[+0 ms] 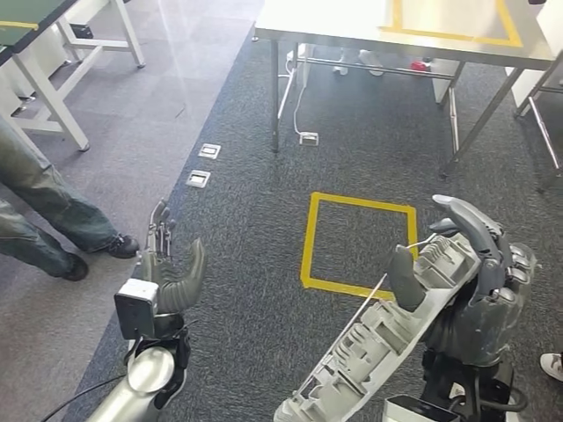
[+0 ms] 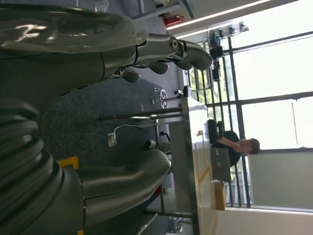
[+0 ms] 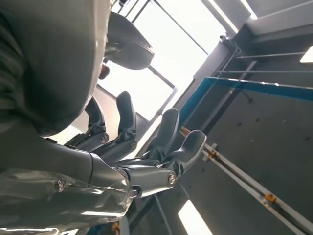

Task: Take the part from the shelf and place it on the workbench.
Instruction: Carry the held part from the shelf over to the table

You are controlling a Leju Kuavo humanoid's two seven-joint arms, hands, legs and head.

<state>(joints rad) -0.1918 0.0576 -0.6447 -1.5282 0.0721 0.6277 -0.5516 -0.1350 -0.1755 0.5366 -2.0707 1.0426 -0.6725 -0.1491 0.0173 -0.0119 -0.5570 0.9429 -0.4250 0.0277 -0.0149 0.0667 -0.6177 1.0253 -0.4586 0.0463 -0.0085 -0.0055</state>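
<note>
Head view: right hand [image 1: 478, 290] gripping long grey part [image 1: 378, 338], thumb over its upper end, part slanting down across carpet [image 1: 266, 290], near yellow tape square [image 1: 358, 242]; left hand [image 1: 169, 268] empty, fingers apart; workbench [image 1: 332, 22] ahead; left wrist view adds seated person [image 2: 236, 147] beyond workbench edge.

One grey part [image 1: 372, 338], two hands, three tables, two floor sockets, one yellow tape square [image 1: 359, 244] on the carpet.

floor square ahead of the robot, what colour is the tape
Yellow tape square on dark grey carpet, clearest in the head view.
</note>
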